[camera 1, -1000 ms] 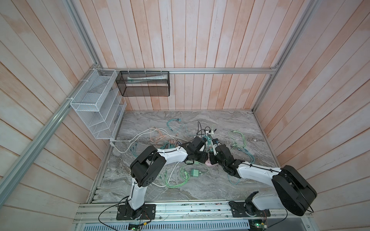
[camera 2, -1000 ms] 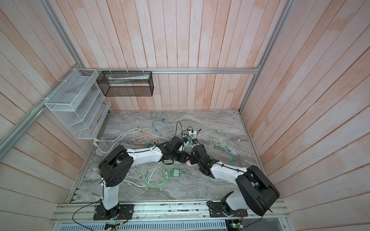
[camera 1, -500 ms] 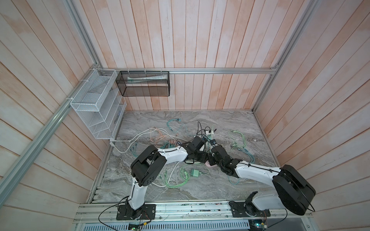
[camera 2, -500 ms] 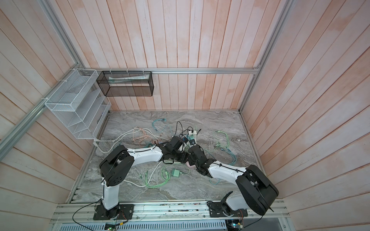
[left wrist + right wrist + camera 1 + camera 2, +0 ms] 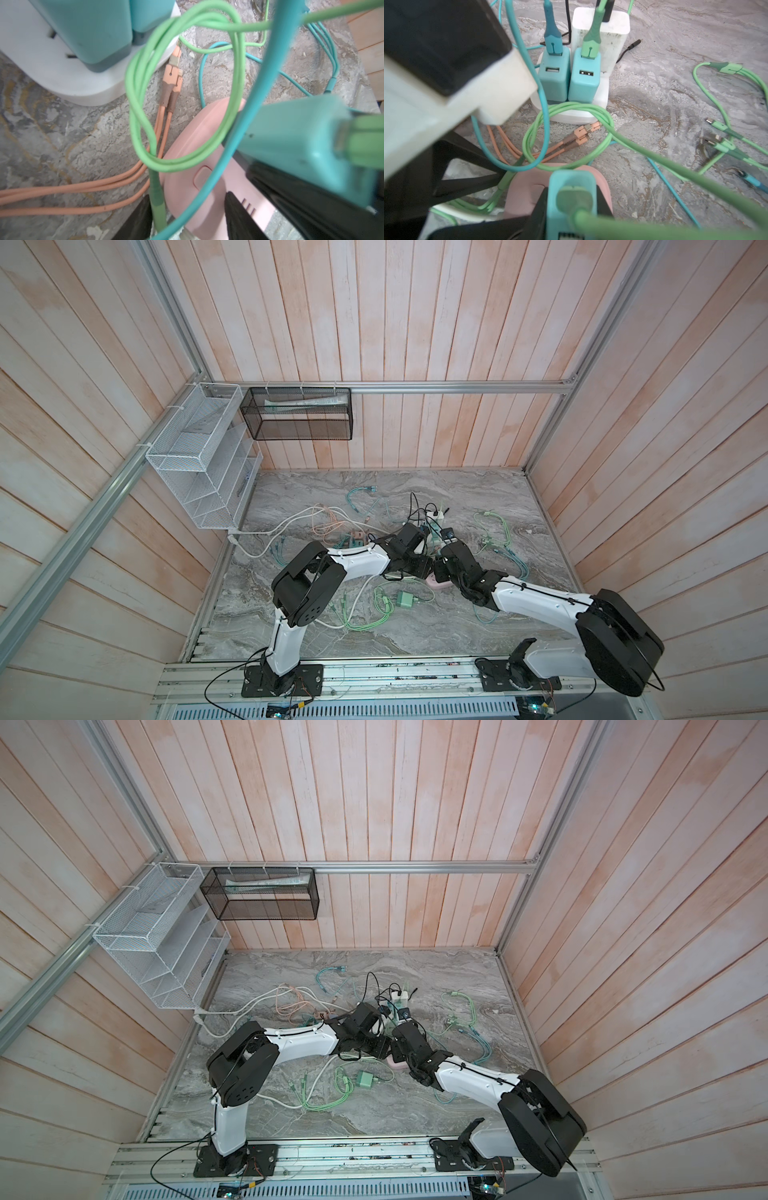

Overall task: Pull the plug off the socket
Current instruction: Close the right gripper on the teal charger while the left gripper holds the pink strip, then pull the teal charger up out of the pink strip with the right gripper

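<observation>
Plug (image 5: 572, 182) in right tool (image 5: 572, 207) near pink socket (image 5: 521, 193); lettering seemingly too blurred.

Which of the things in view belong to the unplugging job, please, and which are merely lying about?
In the job: teal charger, clamped in the right gripper; pink socket beneath it; left gripper at that socket.

Lying about: white power strip; orange cables; loose green cables; green charger.
</observation>
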{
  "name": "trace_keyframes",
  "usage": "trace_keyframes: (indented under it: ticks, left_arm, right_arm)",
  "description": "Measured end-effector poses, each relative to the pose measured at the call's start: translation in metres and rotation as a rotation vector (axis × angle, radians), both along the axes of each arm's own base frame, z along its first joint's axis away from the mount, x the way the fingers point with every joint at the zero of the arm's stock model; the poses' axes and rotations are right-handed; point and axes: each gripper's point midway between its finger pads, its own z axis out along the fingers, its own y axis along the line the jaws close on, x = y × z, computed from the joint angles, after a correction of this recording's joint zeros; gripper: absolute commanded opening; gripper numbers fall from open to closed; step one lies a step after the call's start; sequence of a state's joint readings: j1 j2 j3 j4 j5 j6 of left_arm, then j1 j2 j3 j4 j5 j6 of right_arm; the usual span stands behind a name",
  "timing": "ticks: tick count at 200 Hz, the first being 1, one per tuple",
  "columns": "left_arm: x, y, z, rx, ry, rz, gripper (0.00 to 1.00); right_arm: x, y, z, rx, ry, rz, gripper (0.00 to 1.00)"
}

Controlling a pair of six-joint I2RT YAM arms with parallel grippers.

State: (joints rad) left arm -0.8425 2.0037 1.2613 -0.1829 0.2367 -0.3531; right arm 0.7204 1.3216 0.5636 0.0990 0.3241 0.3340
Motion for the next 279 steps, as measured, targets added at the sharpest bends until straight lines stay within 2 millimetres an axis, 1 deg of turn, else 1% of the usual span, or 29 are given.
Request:
trace_keyframes:
  ticks: [31, 49, 71, 92, 110, 128, 163, 186, 203, 246, 279]
  left_arm:
    - [0.0, 0.0, 0.0, 0.0, 0.0, 0.0, 0.56]
    - [0.0, 0.0, 0.0, -0.003, -0.002, -0.001, 0.56]
    - [0.0, 0.0, -0.001, -0.005, -0.003, -0.001, 0.56]
    - [0.0, 0.0, -0.001, -0.01, -0.004, 0.002, 0.56]
    - [0.0, 0.0, 0.0, -0.012, -0.007, 0.002, 0.56]
    - [0.0, 0.0, 0.0, -0.02, -0.014, 0.001, 0.56]
    - [-0.001, 0.001, 0.0, -0.033, -0.028, 0.002, 0.56]
    - [-0.001, 0.002, 0.001, -0.038, -0.033, 0.002, 0.57]
    - [-0.003, 0.004, 0.002, -0.037, -0.034, -0.001, 0.58]
    - [-0.01, 0.011, 0.002, -0.018, -0.027, -0.008, 0.6]
    - [-0.015, 0.017, 0.003, -0.005, -0.017, -0.009, 0.62]
  right_arm:
    - [0.001, 0.009, 0.015, 0.076, -0.024, 0.015, 0.0]
    - [0.0, 0.01, 0.012, 0.074, -0.011, 0.023, 0.0]
    - [-0.003, 0.006, 0.006, 0.051, 0.011, 0.015, 0.0]
    - [-0.004, 0.002, 0.009, 0.051, 0.005, 0.006, 0.0]
    - [-0.003, -0.005, 0.013, 0.075, -0.003, -0.005, 0.0]
    - [-0.001, -0.018, 0.013, 0.1, -0.001, -0.03, 0.0]
    - [-0.002, -0.046, 0.0, 0.151, 0.043, -0.07, 0.0]
    - [-0.001, -0.058, -0.005, 0.191, 0.06, -0.087, 0.0]
    - [-0.001, -0.064, -0.01, 0.211, 0.081, -0.094, 0.0]
    - [-0.002, -0.07, -0.019, 0.254, 0.13, -0.098, 0.0]
    - [-0.002, -0.078, -0.032, 0.267, 0.18, -0.129, 0.0]
